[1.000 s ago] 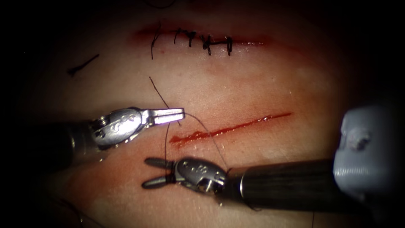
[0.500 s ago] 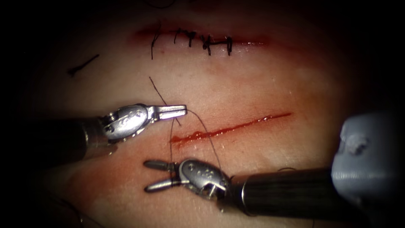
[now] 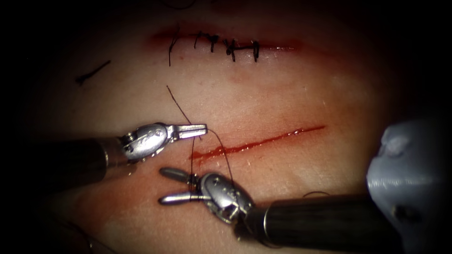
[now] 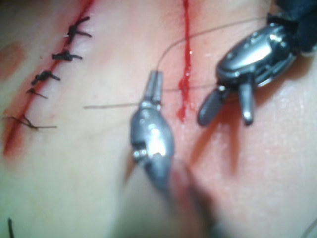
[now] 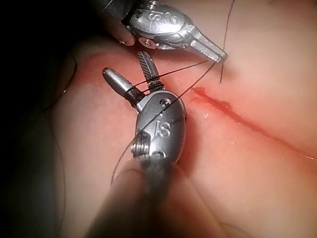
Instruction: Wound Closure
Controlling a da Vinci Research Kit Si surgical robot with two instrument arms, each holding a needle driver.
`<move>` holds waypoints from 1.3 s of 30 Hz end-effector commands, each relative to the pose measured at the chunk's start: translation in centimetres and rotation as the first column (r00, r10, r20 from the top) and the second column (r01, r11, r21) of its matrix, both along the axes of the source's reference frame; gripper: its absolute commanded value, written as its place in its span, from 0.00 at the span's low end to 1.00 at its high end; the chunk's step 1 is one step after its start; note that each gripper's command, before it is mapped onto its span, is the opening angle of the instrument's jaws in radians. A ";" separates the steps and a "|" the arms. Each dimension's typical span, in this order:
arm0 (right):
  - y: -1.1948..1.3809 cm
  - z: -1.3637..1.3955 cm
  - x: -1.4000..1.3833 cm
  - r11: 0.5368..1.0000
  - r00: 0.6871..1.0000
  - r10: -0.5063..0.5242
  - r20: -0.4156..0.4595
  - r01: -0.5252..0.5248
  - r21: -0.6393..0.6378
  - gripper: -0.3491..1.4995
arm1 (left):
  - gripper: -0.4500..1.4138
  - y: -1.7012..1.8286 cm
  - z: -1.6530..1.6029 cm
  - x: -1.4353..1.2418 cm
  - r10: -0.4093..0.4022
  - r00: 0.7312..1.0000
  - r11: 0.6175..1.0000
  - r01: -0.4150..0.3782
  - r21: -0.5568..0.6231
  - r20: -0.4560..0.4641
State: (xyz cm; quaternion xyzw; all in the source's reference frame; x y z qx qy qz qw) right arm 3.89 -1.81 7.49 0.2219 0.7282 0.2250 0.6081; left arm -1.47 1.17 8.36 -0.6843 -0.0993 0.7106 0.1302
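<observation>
Edging toward the cut's (image 3: 256, 141) left end, the left pincer (image 3: 203, 129) is clamping the thread (image 3: 192, 155), which is running down between the right pincer's (image 3: 165, 186) spread, empty jaws just below on the tissue (image 3: 292, 94).

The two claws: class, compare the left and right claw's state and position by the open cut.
The left claw is shut on the thread; the right claw gapes open, thread running between its jaws. The left claw sits above the open cut's left end, the right claw below it. Both are silver and wristed.
</observation>
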 end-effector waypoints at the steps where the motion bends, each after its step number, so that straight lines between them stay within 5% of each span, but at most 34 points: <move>1: -0.07 0.03 0.05 1.000 1.000 0.012 -0.003 -0.012 0.007 0.58 | 0.00 -0.03 0.08 -0.06 0.000 1.000 1.000 0.000 -0.001 0.000; 22: 0.35 0.01 -0.28 0.962 0.964 0.263 0.047 -0.265 0.064 0.57 | 0.00 -0.20 0.09 0.12 -0.017 1.000 1.000 0.017 -0.006 0.012; 39: 0.19 0.24 -0.30 0.972 0.959 0.217 0.184 -0.230 0.053 0.56 | 0.00 -0.28 -0.03 0.32 -0.073 0.996 0.997 0.073 0.014 0.052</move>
